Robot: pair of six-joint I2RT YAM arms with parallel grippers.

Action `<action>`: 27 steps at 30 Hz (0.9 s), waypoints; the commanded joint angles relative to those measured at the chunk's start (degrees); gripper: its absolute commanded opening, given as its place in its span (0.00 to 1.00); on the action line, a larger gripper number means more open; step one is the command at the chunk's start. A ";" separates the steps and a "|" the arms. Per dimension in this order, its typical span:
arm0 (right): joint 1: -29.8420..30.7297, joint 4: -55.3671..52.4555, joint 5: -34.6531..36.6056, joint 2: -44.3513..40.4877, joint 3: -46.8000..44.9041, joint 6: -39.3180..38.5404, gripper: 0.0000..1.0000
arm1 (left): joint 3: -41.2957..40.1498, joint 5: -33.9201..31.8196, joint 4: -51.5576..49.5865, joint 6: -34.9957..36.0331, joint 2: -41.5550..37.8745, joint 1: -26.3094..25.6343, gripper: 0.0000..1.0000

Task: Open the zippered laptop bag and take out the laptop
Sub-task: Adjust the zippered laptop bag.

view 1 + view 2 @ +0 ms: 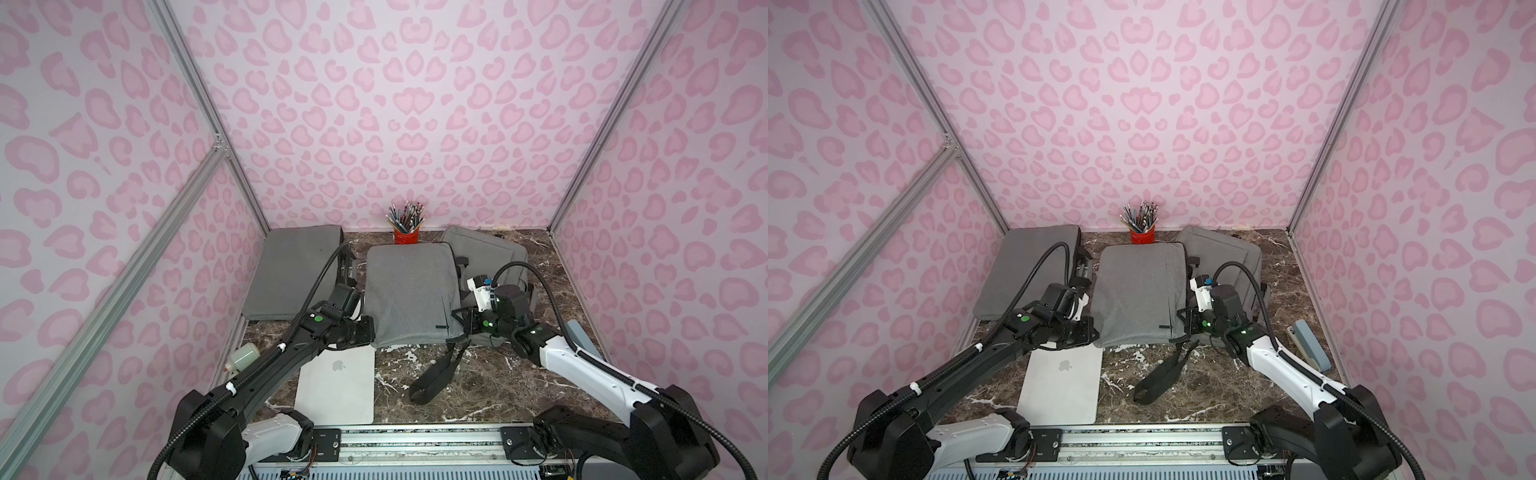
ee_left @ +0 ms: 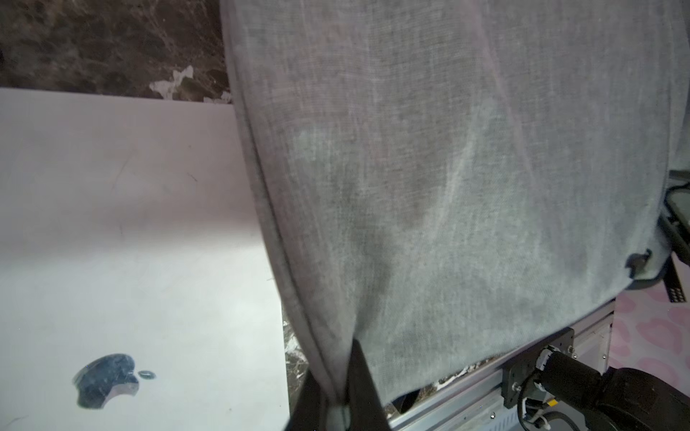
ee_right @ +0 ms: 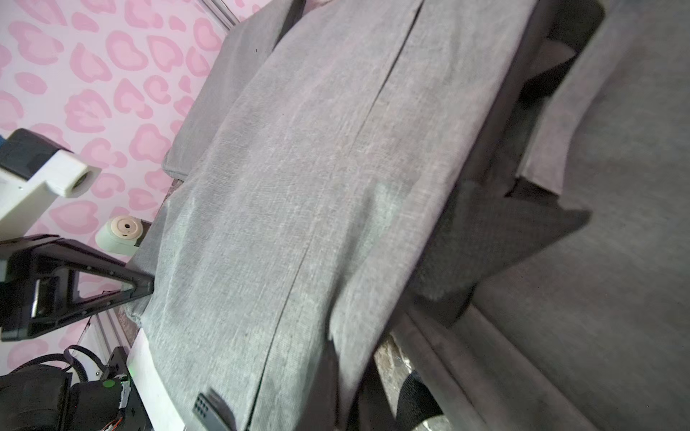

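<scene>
Left gripper (image 2: 336,403) and right gripper (image 3: 347,403) each pinch a corner of the laptop bag (image 1: 409,291); the laptop (image 1: 336,386) lies bare just beneath the left one — thin fabric may slip, dropping the bag onto it.

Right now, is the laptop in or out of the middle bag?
Out. The silver laptop lies flat on the table, logo up, in front of the grey bag.

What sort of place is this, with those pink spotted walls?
Probably a robot test booth, not a home: patterned panels on an aluminium frame box in a small tabletop, two robot arms sit on a rail, and a laptop bag, laptop and pencil cup look staged.
</scene>
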 commanded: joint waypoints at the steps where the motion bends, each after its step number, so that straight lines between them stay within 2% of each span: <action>1: 1.50 5.52 -2.75 -4.19 -1.51 2.11 0.00 | 4.38 2.63 6.74 5.71 1.54 -0.02 0.02; 7: 4.47 5.13 2.85 -13.75 -4.43 5.44 0.00 | 10.07 3.40 5.55 10.16 4.72 0.32 0.02; 13: 10.24 6.91 9.82 -19.49 -8.43 9.15 0.00 | 17.54 9.40 6.58 13.88 13.60 2.86 0.01; 19: 18.09 9.91 15.16 -17.87 -8.74 11.21 0.00 | 24.93 12.08 5.65 16.88 21.14 4.09 0.02; 22: 20.64 11.33 15.99 -16.23 -8.72 11.97 0.00 | 25.03 13.17 7.03 16.84 22.99 4.50 0.02; 27: 23.25 13.53 17.39 -12.52 -7.89 12.36 0.00 | 29.60 15.76 6.20 17.96 29.86 5.97 0.03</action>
